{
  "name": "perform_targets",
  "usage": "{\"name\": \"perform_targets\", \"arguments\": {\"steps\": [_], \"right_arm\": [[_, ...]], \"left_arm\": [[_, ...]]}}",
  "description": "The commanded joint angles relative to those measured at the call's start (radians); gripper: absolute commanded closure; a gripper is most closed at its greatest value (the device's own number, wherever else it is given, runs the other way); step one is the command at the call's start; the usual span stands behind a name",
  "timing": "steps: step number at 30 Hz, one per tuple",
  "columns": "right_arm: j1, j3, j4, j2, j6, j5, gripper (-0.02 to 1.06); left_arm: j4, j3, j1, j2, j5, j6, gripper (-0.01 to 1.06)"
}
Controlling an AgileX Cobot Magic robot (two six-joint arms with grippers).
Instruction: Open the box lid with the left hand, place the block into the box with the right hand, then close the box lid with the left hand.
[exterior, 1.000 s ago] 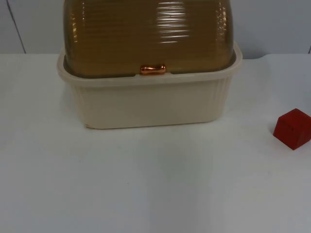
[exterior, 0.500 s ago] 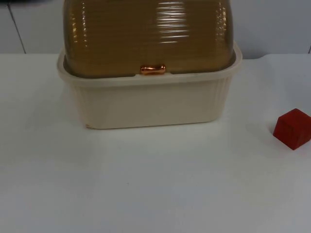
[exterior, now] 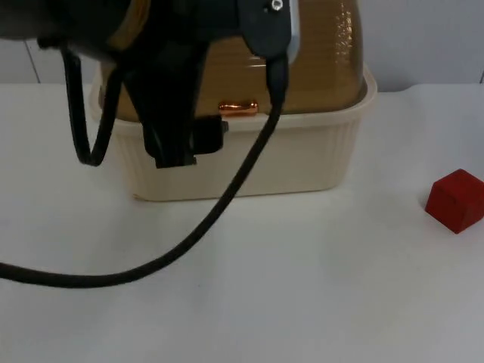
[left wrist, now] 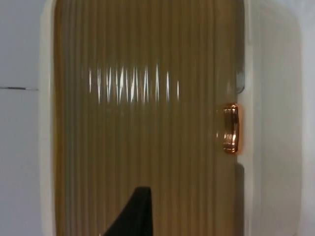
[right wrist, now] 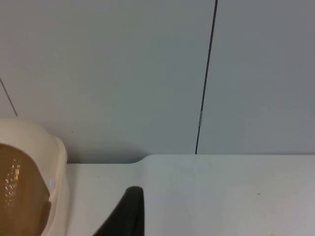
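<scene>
Over the box's front left, the left hand (exterior: 175, 147) hangs close above the closed amber lid (exterior: 318, 68); whether it is spread or pressed together I cannot tell. To my eye this is the first step, the reach for the lid. The copper handle (exterior: 238, 108) sits at the lid's front edge, just to the hand's right, so the next move calls for a short shift that way and a grip on that handle before lifting. Right of the cream box (exterior: 302, 159), well apart from it, the red block (exterior: 455, 200) rests on the white counter (exterior: 302, 287), with open counter between them. The right arm waits beyond the box's right end, and its grip I cannot tell either.
</scene>
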State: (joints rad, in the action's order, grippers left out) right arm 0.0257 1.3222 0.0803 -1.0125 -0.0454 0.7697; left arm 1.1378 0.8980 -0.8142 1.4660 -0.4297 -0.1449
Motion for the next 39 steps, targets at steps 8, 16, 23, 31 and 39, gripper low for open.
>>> {"name": "perform_targets", "arguments": {"steps": [8, 16, 23, 31, 39], "right_arm": [[-0.002, 0.009, 0.022, 0.006, 0.012, -0.024, 0.00], [-0.002, 0.009, 0.030, 0.006, 0.012, -0.033, 0.00], [-0.002, 0.009, 0.030, 0.006, 0.012, -0.033, 0.00], [-0.002, 0.009, 0.030, 0.006, 0.012, -0.033, 0.00], [-0.002, 0.009, 0.030, 0.006, 0.012, -0.033, 0.00]], "left_arm": [[0.505, -0.033, -0.006, 0.117, -0.071, -0.528, 0.00], [0.607, -0.033, -0.039, 0.208, -0.109, -0.672, 0.00], [0.607, -0.031, -0.057, 0.291, -0.158, -0.715, 0.03], [0.607, -0.026, -0.057, 0.302, -0.114, -0.715, 0.54], [0.607, -0.011, -0.057, 0.302, -0.114, -0.757, 1.05]]}}
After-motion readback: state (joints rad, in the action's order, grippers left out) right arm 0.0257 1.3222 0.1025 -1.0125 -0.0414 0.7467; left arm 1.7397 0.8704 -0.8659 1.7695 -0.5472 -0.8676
